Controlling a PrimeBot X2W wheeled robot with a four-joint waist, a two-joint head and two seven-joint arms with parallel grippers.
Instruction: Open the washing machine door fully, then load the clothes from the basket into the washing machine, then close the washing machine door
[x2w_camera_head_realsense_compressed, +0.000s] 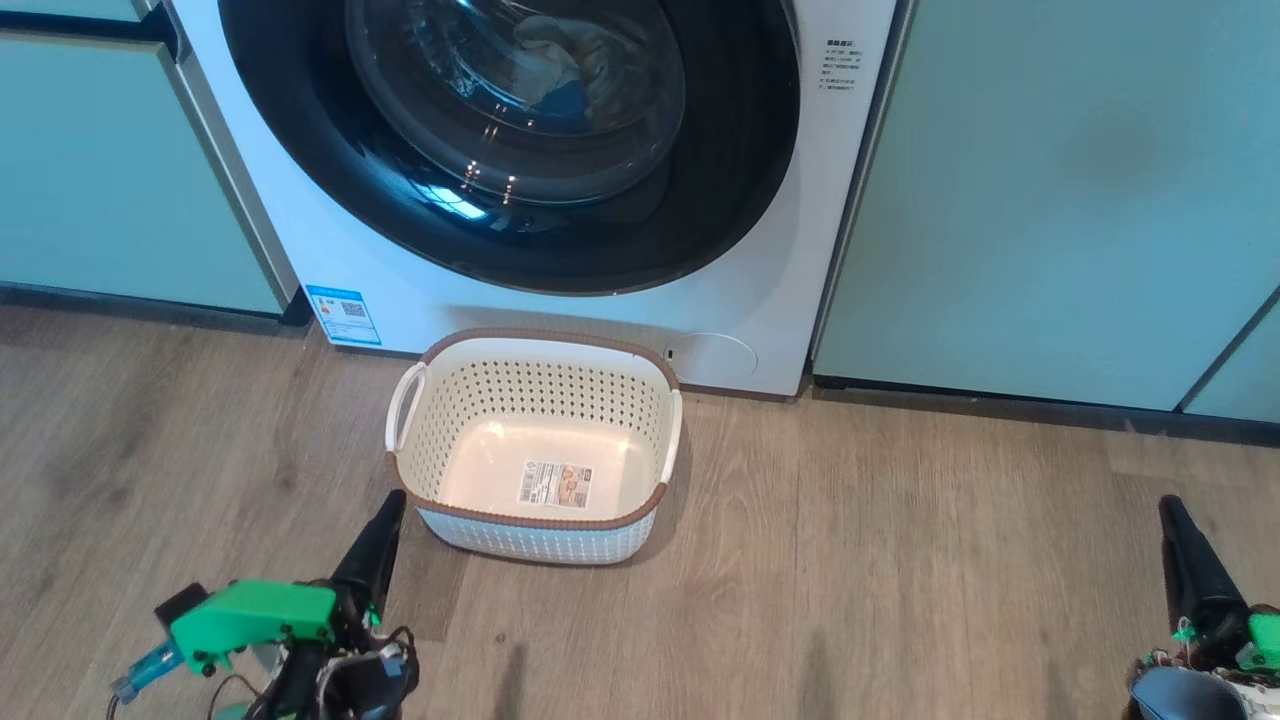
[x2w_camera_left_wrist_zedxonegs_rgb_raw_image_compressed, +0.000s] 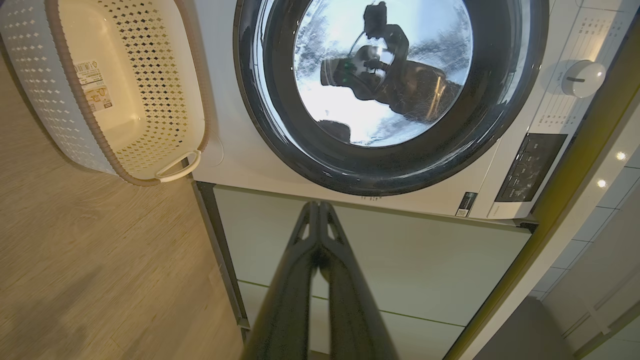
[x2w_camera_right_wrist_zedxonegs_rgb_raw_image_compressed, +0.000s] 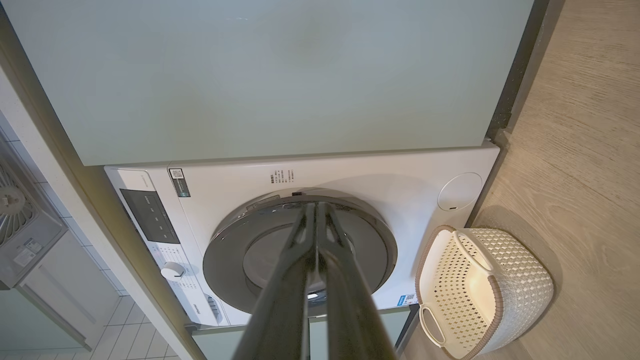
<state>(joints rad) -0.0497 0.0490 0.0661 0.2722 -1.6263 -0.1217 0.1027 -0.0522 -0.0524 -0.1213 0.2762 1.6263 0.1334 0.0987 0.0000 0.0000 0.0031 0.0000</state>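
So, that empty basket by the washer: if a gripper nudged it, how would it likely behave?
The basket looks like thin perforated plastic with nothing in it, so it is probably light and fairly stiff. On the smooth wood floor it would likely slide rather than tip, being low and wide. Its walls may flex slightly.

The head view's top edge cuts off the washing machine door (x2w_camera_head_realsense_compressed: 520, 230). Behind it the clothes (x2w_camera_head_realsense_compressed: 580, 65) show only dimly. The print on the label (x2w_camera_head_realsense_compressed: 555, 484) in the basket (x2w_camera_head_realsense_compressed: 540, 400) is too small to read.

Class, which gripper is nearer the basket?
The left gripper: its fingers end right beside the basket; the right gripper stands far off to the side.
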